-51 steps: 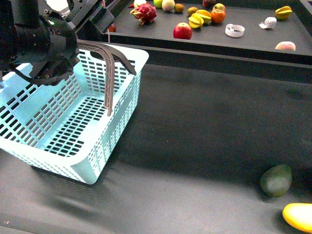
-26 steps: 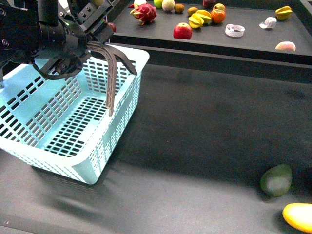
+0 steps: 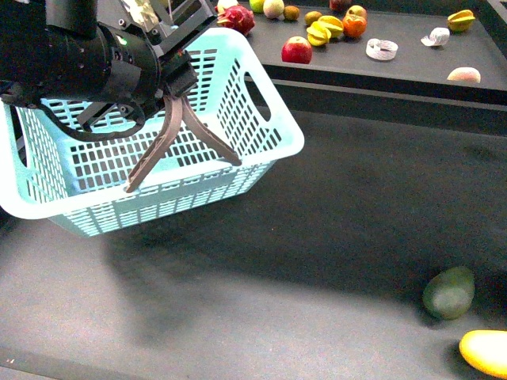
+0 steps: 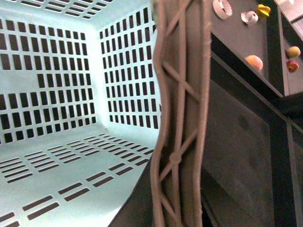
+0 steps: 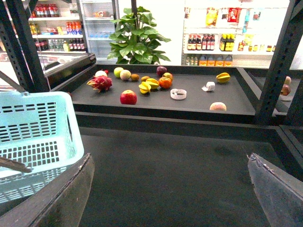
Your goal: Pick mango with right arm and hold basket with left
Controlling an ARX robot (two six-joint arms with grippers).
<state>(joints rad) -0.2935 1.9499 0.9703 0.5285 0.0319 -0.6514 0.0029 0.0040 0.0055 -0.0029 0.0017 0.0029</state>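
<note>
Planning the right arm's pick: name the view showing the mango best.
The front view: the mango lies at lower right, cut by the frame edge, near a dark green fruit. Neither wrist view shows it: the left sees the basket, the right the shelf.

- Front view: no text, number or sign can be read anywhere in frame.
- Left wrist view: nothing legible.
- Right wrist view: dark bottles (image 5: 208,45) on the shop shelf, upper right of frame, carry labels that are too small to read.
- Same view: red-capped bottles (image 5: 47,10) at upper left and hanging packets (image 5: 221,15) at upper right; the print is blurred and unreadable.
</note>
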